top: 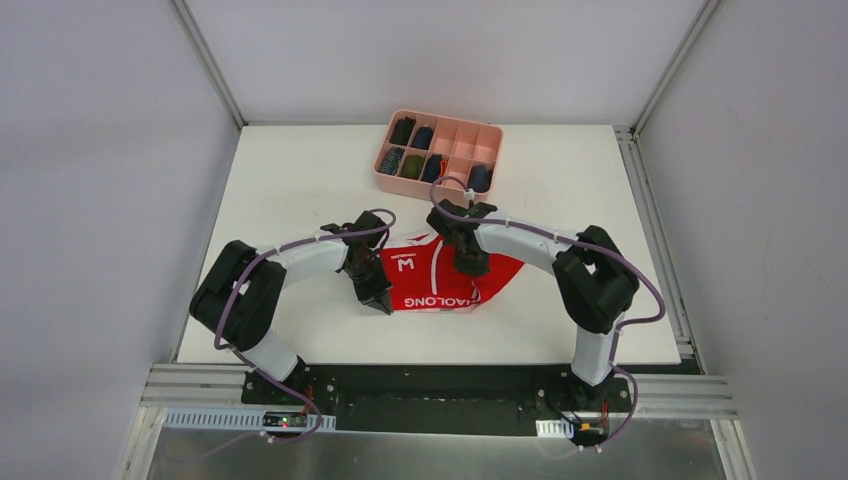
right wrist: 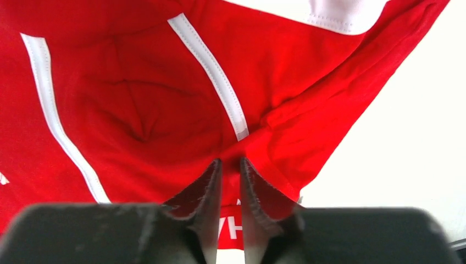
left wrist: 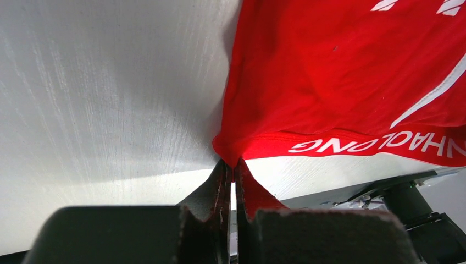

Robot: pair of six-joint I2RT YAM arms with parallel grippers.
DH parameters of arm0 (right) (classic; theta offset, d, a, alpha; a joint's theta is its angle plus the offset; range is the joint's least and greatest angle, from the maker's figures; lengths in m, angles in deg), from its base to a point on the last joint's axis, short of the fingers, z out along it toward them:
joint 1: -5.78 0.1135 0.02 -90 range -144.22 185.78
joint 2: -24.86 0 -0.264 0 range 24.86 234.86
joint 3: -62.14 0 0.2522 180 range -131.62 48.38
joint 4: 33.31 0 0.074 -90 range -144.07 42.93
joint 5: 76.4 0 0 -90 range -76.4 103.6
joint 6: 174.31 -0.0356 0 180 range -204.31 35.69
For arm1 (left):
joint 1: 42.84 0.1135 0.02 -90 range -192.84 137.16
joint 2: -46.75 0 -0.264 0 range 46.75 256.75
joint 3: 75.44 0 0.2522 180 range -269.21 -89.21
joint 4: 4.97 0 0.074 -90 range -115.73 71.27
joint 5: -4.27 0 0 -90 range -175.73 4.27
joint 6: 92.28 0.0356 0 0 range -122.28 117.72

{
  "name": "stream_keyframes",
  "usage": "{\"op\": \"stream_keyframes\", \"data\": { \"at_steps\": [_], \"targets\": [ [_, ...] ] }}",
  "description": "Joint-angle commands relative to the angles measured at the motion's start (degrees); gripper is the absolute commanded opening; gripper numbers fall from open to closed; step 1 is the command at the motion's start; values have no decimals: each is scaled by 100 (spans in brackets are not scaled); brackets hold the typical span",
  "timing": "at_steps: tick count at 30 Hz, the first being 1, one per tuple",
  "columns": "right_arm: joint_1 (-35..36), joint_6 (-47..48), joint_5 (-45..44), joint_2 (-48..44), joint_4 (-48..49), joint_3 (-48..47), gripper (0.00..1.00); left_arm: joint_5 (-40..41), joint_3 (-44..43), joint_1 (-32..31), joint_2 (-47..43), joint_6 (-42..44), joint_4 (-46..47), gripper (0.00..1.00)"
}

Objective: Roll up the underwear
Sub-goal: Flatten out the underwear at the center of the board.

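Observation:
The bright red underwear (top: pixel 440 275) with white stripes and white band lettering lies spread on the white table between the two arms. My left gripper (top: pixel 378 300) is shut on its near left corner, at the end of the lettered band (left wrist: pixel 362 146); the cloth is pinched at the fingertips (left wrist: pixel 233 163). My right gripper (top: pixel 470 262) is over the middle of the garment, its jaws nearly closed and pinching a fold of the red cloth (right wrist: pixel 231 163) beside a white stripe (right wrist: pixel 211 74).
A pink divided tray (top: pixel 440 152) at the far middle of the table holds several dark rolled garments. The table's near edge and the metal frame rail (top: pixel 440 385) run just on the near side of the left gripper. White walls enclose the table.

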Motion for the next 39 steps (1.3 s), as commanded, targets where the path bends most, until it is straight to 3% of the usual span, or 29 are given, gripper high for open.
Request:
{"op": "stream_keyframes", "data": {
  "at_steps": [1, 3, 9, 16, 20, 23, 29, 33, 36, 39],
  "targets": [
    [1, -294, -528, -522, -35, 226, 14, 300, 148, -62, 102, 243, 67, 0],
    [-14, -431, -709, -776, -44, 375, 0, 329, 147, -50, 103, 285, 4, 0],
    [-53, -960, -964, -1852, 190, 1354, 0, 736, -152, -48, 22, 461, -554, 0],
    [-52, -1888, -1103, -3741, 278, 2442, 0, 1014, -554, -48, -469, 615, -1153, 0],
    [-64, -2068, -1512, -4408, 318, 2575, 0, 1239, -1142, -48, -597, 746, -1579, 0],
    [-276, -1737, -1718, -4484, 324, 2163, 0, 1426, -2026, -22, -438, 933, -1928, 0],
    [-1390, -330, -1628, -4093, 749, 803, 0, 2220, -4577, 237, 152, 1426, -2269, 0],
    [-1573, 285, -1554, -4306, 851, -62, 0, 2328, -6154, 294, 285, 2026, -2560, 0],
    [-1553, 314, -1388, -4737, 864, 118, 0, 2388, -6156, 294, -37, 2276, -2511, 0],
    [-1514, 25, -1214, -5408, 683, 946, 0, 2277, -5077, 288, -670, 2199, -2135, 0]
  ]
}}
